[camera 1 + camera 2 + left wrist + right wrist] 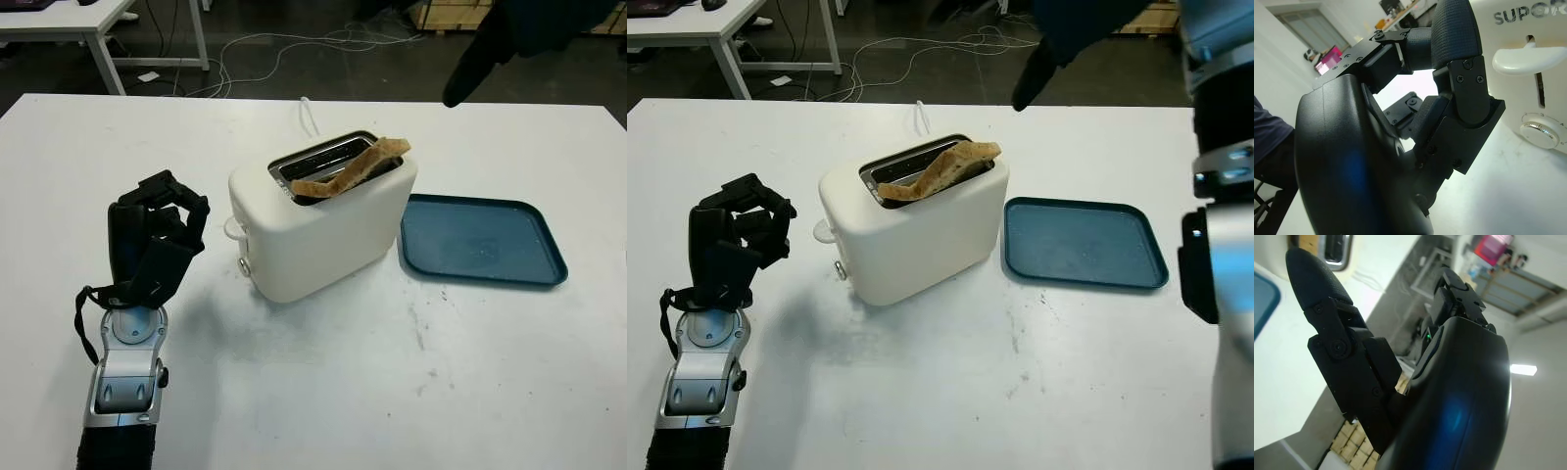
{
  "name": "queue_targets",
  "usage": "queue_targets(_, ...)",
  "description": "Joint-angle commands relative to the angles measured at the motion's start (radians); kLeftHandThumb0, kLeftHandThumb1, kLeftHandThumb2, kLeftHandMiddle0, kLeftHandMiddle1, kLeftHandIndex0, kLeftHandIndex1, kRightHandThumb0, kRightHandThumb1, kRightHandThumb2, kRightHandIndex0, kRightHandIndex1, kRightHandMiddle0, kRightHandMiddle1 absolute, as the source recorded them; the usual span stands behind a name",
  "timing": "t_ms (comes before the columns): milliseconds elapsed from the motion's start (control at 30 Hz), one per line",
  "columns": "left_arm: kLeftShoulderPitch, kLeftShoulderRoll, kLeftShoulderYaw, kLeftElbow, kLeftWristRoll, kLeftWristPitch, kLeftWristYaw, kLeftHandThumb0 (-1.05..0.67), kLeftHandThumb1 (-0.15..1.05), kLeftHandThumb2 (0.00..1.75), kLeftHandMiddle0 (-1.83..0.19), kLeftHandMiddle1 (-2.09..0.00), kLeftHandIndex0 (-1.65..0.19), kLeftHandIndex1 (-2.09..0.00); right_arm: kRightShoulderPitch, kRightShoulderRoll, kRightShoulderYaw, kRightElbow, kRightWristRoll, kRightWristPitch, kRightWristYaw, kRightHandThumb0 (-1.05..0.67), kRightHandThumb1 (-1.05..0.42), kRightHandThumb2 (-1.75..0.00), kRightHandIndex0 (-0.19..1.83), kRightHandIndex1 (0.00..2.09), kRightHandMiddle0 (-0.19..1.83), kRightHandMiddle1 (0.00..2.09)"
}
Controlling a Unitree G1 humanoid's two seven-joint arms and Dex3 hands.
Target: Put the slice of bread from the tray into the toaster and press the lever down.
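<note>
A white toaster [323, 220] stands mid-table. A slice of bread [355, 166] lies slanted across its top slot, one end down in the slot and the other sticking out over the right rim. The toaster's white lever [1520, 58] is up, on the end facing my left hand. My left hand [162, 211] hovers just left of the toaster with its fingers curled, holding nothing. My right hand [480, 59] is raised high above the table's far right, open. The blue tray [480, 240] to the right of the toaster has nothing on it.
A round metal knob [1542, 132] sits below the lever. The toaster's white cord [309, 116] runs off behind it. Desks and floor cables [294, 54] lie beyond the table's far edge.
</note>
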Motion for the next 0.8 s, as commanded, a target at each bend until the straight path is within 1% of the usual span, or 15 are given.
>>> queue_targets(0, -0.002, -0.002, 0.003, -0.003, -0.003, -0.008, 0.001, -0.79, 0.64, 0.81, -1.32, -1.51, -1.06, -1.52, 0.074, -0.018, -0.019, -0.036, 0.0, -0.03, -0.059, -0.94, -0.74, -0.01, 0.05, 0.43, 0.27, 0.02)
queue_targets(33, -0.003, -0.001, 0.003, -0.005, -0.002, -0.007, 0.001, -0.79, 0.65, 0.82, -1.32, -1.51, -1.06, -1.51, 0.104, -0.024, -0.022, -0.056, -0.009, -0.031, -0.088, -0.93, -0.75, -0.01, 0.06, 0.43, 0.27, 0.02)
queue_targets(100, -0.003, 0.0, 0.003, -0.007, -0.002, -0.005, -0.001, -0.79, 0.65, 0.82, -1.32, -1.52, -1.06, -1.51, 0.169, -0.027, -0.042, -0.073, -0.012, -0.08, -0.175, -0.91, -0.76, -0.01, 0.14, 0.45, 0.32, 0.04)
queue_targets(233, -0.008, 0.002, 0.005, -0.002, -0.01, -0.01, -0.007, -0.8, 0.65, 0.81, -1.31, -1.51, -1.06, -1.5, 0.299, -0.01, -0.089, -0.047, 0.002, -0.175, -0.349, -0.82, -0.78, 0.0, 0.31, 0.38, 0.44, 0.05)
queue_targets(367, -0.01, -0.002, 0.004, -0.003, -0.01, -0.005, -0.009, -0.8, 0.65, 0.8, -1.32, -1.5, -1.07, -1.49, 0.384, -0.004, -0.093, -0.019, -0.033, -0.258, -0.501, -0.68, -0.76, 0.0, 0.43, 0.33, 0.51, 0.05)
queue_targets(400, -0.01, -0.002, 0.003, -0.004, -0.008, -0.002, -0.009, -0.8, 0.65, 0.8, -1.32, -1.5, -1.08, -1.49, 0.401, 0.003, -0.096, -0.004, -0.031, -0.281, -0.533, -0.61, -0.75, 0.0, 0.46, 0.33, 0.53, 0.05)
queue_targets(433, -0.01, -0.001, 0.002, -0.005, -0.005, -0.001, -0.009, -0.8, 0.65, 0.8, -1.32, -1.5, -1.08, -1.5, 0.416, 0.01, -0.098, 0.013, -0.031, -0.301, -0.566, -0.58, -0.74, 0.0, 0.48, 0.33, 0.54, 0.05)
queue_targets(567, -0.011, -0.002, 0.003, -0.005, -0.01, -0.002, -0.011, -0.8, 0.64, 0.81, -1.33, -1.5, -1.07, -1.51, 0.446, 0.028, -0.092, 0.055, -0.052, -0.328, -0.666, -0.56, -0.78, -0.02, 0.52, 0.32, 0.56, 0.05)
queue_targets(767, -0.009, -0.001, 0.002, 0.002, -0.005, -0.008, -0.008, -0.79, 0.64, 0.81, -1.32, -1.5, -1.07, -1.49, 0.426, 0.063, -0.075, 0.177, -0.078, -0.409, -0.788, -0.51, -0.78, 0.0, 0.64, 0.36, 0.66, 0.08)
